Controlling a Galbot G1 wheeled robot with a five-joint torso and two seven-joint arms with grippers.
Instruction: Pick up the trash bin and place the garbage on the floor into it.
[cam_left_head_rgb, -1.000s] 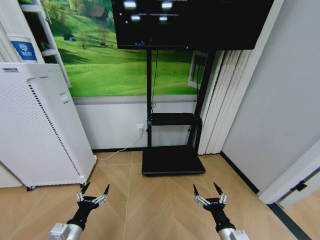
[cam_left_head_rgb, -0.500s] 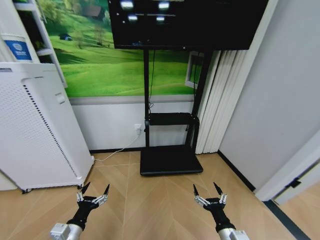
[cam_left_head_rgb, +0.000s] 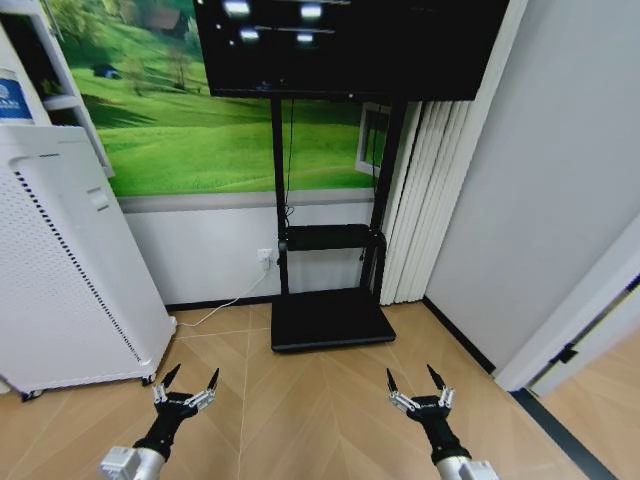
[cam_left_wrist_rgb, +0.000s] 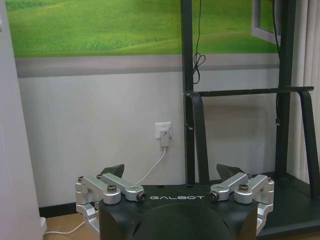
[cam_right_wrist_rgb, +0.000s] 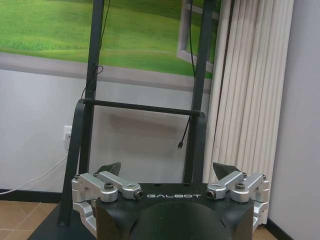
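Note:
The trash bin and the garbage are out of view. The floor is light tan wood in a herringbone pattern, with a dark strip along its right edge. My left gripper hangs open and empty above the floor at the lower left. My right gripper hangs open and empty at the lower right. In the left wrist view the left gripper points at a white wall with a socket. In the right wrist view the right gripper points at the black stand and pleated white curtain.
A tall white perforated appliance stands at the left. A black TV stand with a flat base and a screen above sits ahead against the wall. A white cable runs along the floor from the socket. A doorway edge is at the right.
The whole head view has shifted left, so the camera has turned to the right. Both grippers hold the same pose, open.

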